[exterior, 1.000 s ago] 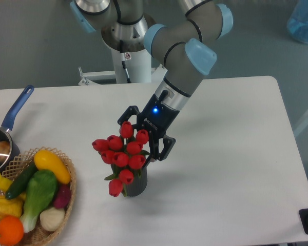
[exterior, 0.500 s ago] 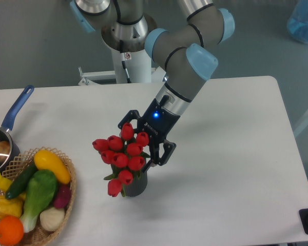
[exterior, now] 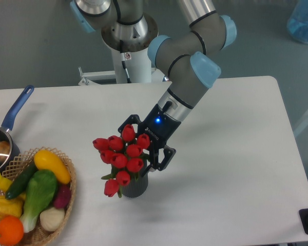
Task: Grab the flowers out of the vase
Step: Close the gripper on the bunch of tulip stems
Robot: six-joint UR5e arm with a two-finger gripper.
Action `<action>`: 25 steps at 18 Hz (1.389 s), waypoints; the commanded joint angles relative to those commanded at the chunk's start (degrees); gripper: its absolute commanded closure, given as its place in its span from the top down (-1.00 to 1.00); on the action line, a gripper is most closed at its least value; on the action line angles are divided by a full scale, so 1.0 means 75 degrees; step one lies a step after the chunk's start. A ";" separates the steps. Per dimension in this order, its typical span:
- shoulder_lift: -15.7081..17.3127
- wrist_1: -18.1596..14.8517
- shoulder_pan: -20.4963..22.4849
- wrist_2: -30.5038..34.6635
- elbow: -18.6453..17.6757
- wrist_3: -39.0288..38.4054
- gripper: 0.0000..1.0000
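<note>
The flowers (exterior: 124, 154), a bunch of red tulip buds with green leaves, stand in the vase (exterior: 136, 187), a short dark ribbed cylinder at the table's middle front. The bunch leans a little to the left. My gripper (exterior: 145, 146) comes down at a slant from the upper right, directly behind the buds. Its black fingers (exterior: 164, 156) are spread open on either side of the bunch. The fingertips and the stems are hidden behind the buds, so I cannot see whether anything touches.
A wicker basket (exterior: 69, 177) of vegetables and fruit sits at the front left corner. Behind it, at the left edge, is a blue-handled saucepan (exterior: 13, 115). The arm's base (exterior: 128, 56) stands at the table's far edge.
The gripper has sunk slightly lower and nearer around the bunch. The lowest buds have shifted a little to the left. The vase stays in place.
</note>
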 joint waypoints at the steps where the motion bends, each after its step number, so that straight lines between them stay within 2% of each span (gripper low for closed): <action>1: 0.0000 0.0000 0.0012 0.0000 0.0000 0.0000 0.76; 6: 0.0023 0.0012 0.0070 0.0000 -0.0058 0.0058 0.53; 9: 0.0023 0.0012 0.0082 0.0023 -0.0082 0.0082 0.46; 11: 0.0023 0.0012 0.0082 0.0023 -0.0105 0.0105 0.32; 14: 0.0023 0.0023 0.0094 0.0012 -0.0105 0.0222 0.31; 17: 0.0023 0.0012 0.0094 0.0000 -0.0129 0.0293 0.17; 25: 0.0234 0.0023 0.0281 -0.0527 -0.0550 0.0714 0.17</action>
